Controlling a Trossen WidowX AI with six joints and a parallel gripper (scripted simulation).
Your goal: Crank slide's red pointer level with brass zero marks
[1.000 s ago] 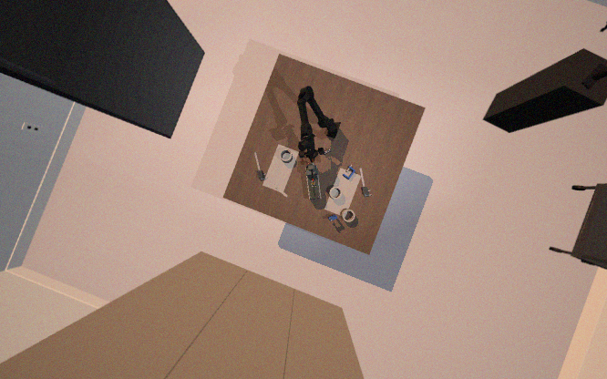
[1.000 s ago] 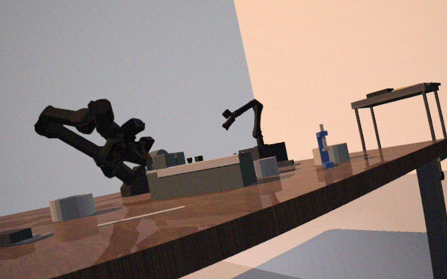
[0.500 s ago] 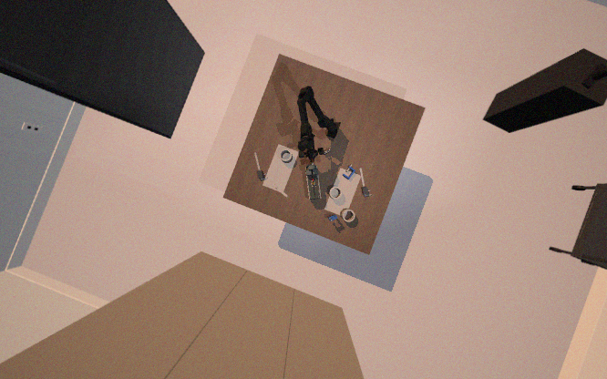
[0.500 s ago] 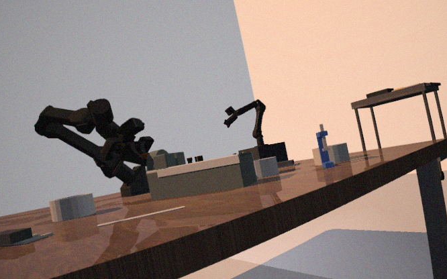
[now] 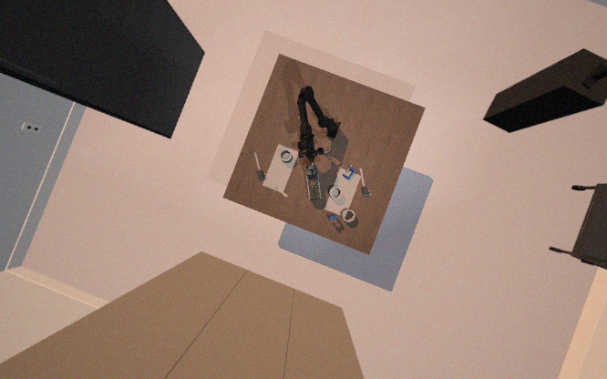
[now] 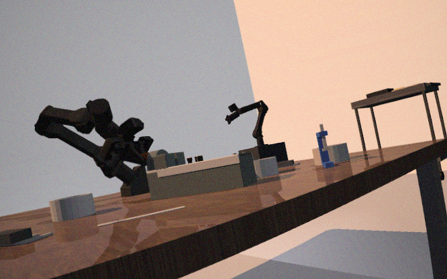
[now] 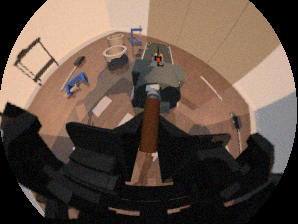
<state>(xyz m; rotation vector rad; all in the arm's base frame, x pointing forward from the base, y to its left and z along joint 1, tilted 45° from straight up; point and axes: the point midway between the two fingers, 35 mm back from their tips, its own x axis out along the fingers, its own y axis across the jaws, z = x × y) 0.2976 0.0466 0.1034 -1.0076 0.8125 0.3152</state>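
The machine (image 5: 313,190) (image 6: 197,182) is a long grey-green bed with a rounded grey housing (image 7: 160,74) at the arm's end. The red pointer (image 5: 313,180) (image 7: 158,59) shows over the bed, just beyond the housing in the wrist view. Small yellow spots lie close by it; whether they are the brass marks and exactly level with it is too small to tell. The crank's brown handle (image 7: 151,112) points from the housing toward the wrist camera. My gripper (image 7: 149,115) is shut on this handle, its black fingers on both sides. In the exterior view the arm hides the handle.
White cups (image 5: 286,156) (image 5: 334,191) (image 6: 72,207) stand on both sides of the machine. Blue clamps (image 5: 349,172) (image 6: 323,149) (image 7: 76,83) lie or stand on one side. Brush-like tools (image 5: 260,175) (image 5: 365,190) lie farther out. Pale sheets (image 5: 278,171) flank the machine.
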